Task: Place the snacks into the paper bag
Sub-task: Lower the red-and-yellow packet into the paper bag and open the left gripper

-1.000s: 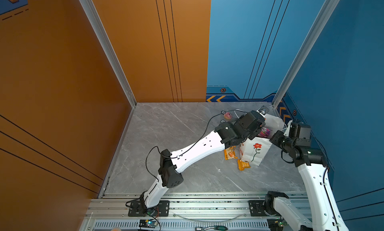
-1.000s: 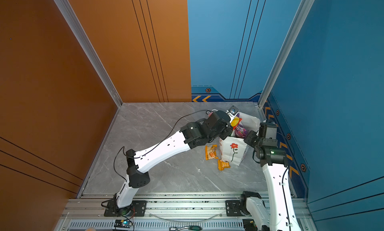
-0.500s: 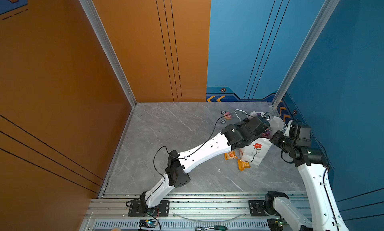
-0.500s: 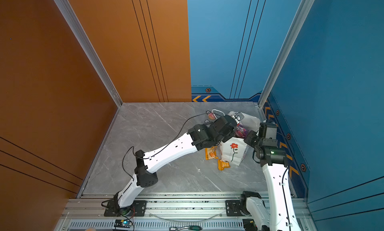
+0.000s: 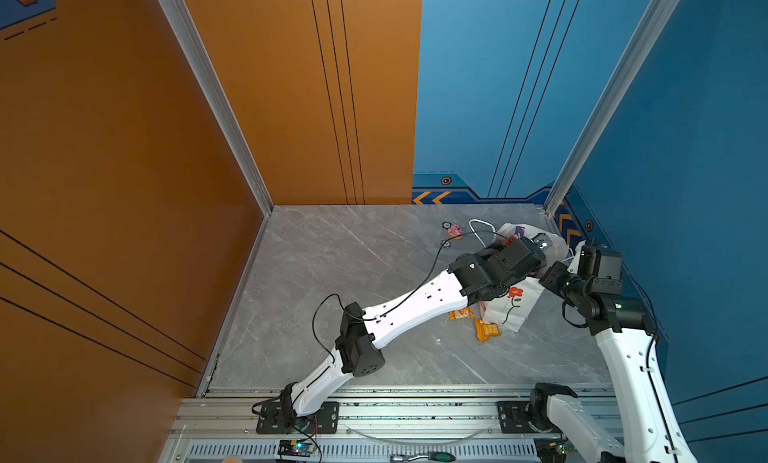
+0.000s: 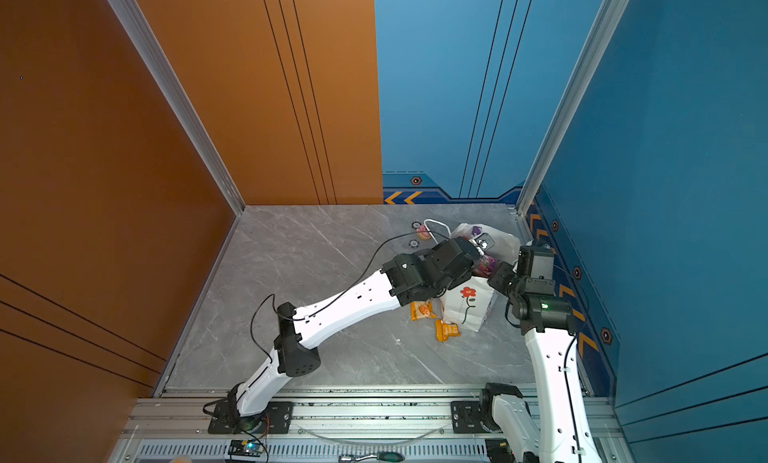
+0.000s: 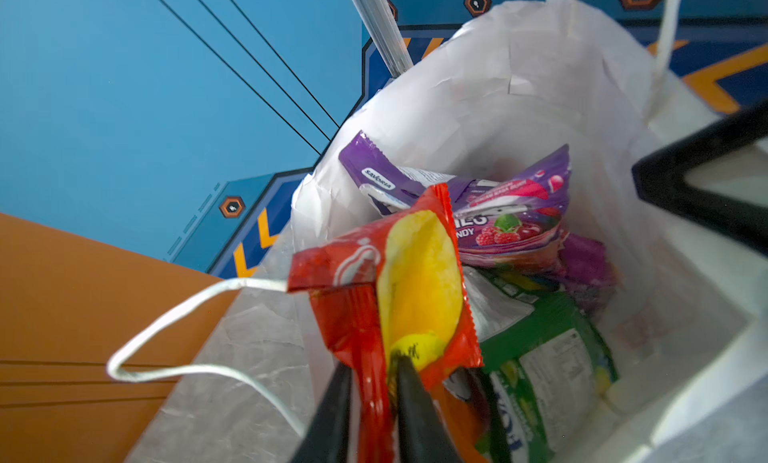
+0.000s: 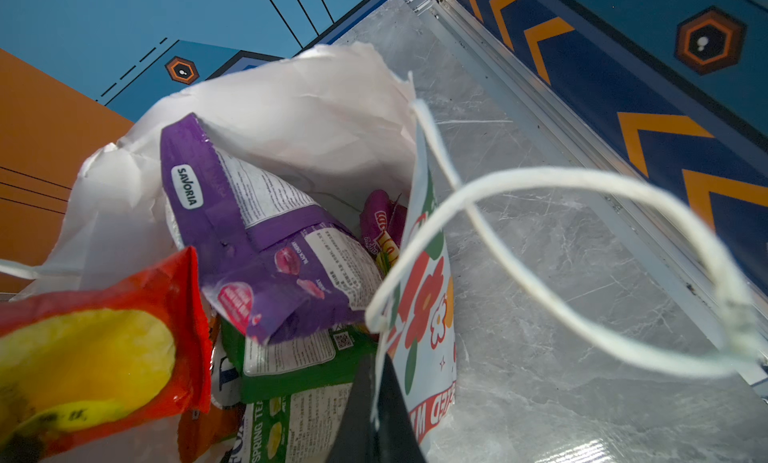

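The white paper bag stands near the right wall, with a red flower printed on its front. My left gripper reaches into its mouth. The jaws are narrow, with a red and yellow snack packet between them. Purple and green packets lie inside the bag. Two orange packets lie on the floor by its front. My right gripper is shut on the bag's rim.
A small pink toy and two dark discs lie behind the bag, near a loose cord handle. The blue side wall stands close behind the right arm. A screwdriver rests on the front rail.
My left arm has lowered its gripper a little, with the packet, at the bag's mouth. The right arm has stayed where it was.
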Robot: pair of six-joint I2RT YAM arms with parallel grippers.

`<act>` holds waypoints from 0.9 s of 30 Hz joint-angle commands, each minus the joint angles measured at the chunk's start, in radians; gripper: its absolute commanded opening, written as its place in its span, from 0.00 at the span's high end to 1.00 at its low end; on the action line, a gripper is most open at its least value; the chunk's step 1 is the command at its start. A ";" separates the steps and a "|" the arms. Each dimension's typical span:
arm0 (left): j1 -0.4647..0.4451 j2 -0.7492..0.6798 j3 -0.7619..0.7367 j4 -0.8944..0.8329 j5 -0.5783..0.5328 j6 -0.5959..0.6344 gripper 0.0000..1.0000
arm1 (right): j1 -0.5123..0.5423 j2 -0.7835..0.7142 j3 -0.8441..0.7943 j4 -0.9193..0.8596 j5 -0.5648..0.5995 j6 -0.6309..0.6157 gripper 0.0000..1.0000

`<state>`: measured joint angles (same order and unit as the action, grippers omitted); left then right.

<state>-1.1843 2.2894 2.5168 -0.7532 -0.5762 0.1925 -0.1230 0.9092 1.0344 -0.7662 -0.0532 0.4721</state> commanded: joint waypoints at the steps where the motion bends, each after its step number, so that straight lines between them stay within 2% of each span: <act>1: -0.010 0.002 0.026 -0.006 -0.023 0.000 0.69 | 0.006 -0.018 -0.010 0.007 -0.007 0.005 1.00; 20: 0.007 -0.128 -0.077 0.027 0.014 -0.120 0.56 | 0.007 -0.016 -0.001 0.005 -0.007 0.004 1.00; 25: 0.009 -0.194 -0.136 0.042 0.024 -0.146 0.52 | 0.006 -0.015 0.001 0.004 -0.005 0.003 1.00; 27: 0.011 -0.253 -0.214 0.084 0.029 -0.157 0.49 | 0.006 -0.015 0.003 0.005 -0.005 0.003 1.00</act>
<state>-1.1828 2.1235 2.3631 -0.7193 -0.5640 0.0669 -0.1230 0.9058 1.0328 -0.7670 -0.0536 0.4721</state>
